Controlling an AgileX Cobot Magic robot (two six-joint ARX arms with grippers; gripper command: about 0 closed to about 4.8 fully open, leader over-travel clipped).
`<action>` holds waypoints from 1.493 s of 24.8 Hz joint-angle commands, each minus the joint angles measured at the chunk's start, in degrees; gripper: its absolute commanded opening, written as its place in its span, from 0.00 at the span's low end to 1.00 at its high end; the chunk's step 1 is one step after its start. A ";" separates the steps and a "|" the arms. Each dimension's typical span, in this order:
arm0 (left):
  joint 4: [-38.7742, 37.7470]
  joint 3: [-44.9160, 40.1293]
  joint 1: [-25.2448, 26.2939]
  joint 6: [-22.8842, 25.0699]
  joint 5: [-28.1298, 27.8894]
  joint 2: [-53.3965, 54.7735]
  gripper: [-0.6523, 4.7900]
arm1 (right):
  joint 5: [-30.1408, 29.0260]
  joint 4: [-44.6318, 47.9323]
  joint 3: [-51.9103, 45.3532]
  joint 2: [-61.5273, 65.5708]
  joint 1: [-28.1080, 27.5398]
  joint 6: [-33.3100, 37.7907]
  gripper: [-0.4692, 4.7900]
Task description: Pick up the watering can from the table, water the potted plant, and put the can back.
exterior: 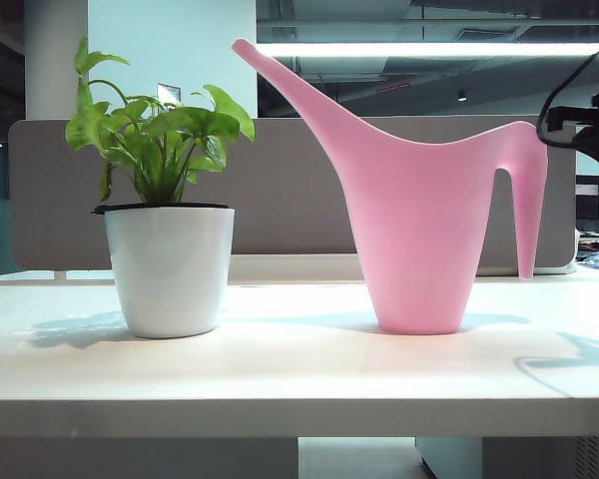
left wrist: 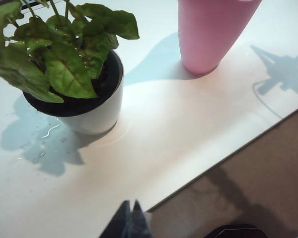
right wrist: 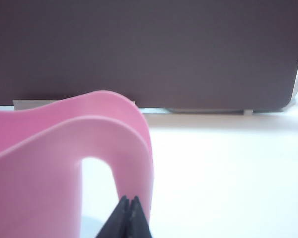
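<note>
Keeping the left gripper (left wrist: 131, 220) parked above the front edge of the table (exterior: 299, 384), fingers pressed together with nothing between them. Leaving the potted plant (exterior: 165, 215) alone toward the left edge, with some water drops (left wrist: 44, 141) on the surface just beside its pot. Treating the watering can (exterior: 429, 225) as probably already set down: upright, right of the middle, well apart from the pot. Drawing the right gripper (right wrist: 129, 218), tips fully together and empty, straight away from the arched handle near the right edge, slowly, without brushing the handle leg or tipping the can.
</note>
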 commanded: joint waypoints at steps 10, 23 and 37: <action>0.55 -0.42 9.35 0.00 2.14 -1.11 0.11 | -2.10 -22.82 -4.72 -21.53 0.20 0.37 0.08; 7.43 -25.86 20.37 0.00 2.19 -14.93 0.11 | -1.51 -33.59 -9.03 -34.99 0.26 6.75 0.08; 24.13 -44.65 20.44 -0.42 2.32 -21.33 0.11 | 2.75 -37.48 -9.03 -35.41 9.25 6.69 0.08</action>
